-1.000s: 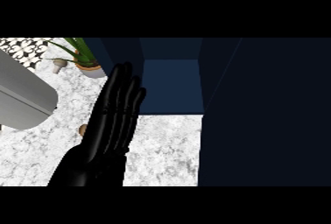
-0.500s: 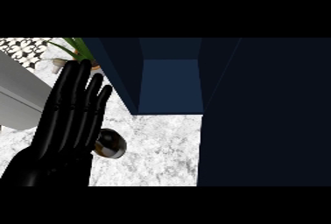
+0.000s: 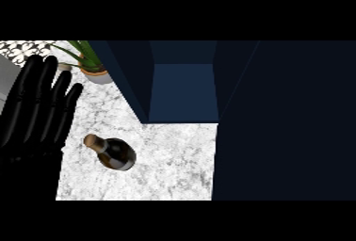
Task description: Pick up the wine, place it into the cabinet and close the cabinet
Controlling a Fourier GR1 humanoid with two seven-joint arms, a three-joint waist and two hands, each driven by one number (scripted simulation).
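The left hand (image 3: 33,110) stood at the view's left edge, fully open, its fingers straight and pointing away from the robot, with nothing in it. Over the last second it had slid leftward. A second ago it lay slantwise across the middle of the bench (image 3: 173,155) and covered the spot where the bottle was. Half a second ago most of the bottle's body showed beside it.

Now the wine bottle (image 3: 112,153) was wholly uncovered. It sat on the marble bench just to the right of the hand and apart from the fingers, its neck toward the upper left of the view. It had not been grasped or lifted.

Beyond the bottle, the cabinet (image 3: 182,92) stood open, showing its blue inside. The broad dark panel (image 3: 285,117) to the right was probably its door. A potted plant (image 3: 89,66) stood near the fingertips, by the cabinet's left wall. The robot's right hand did not show.

Judging by this, the task was barely begun: the pick-up, the placing and the closing were all yet to be done. With the left hand moved aside, the way to the bottle looked free.
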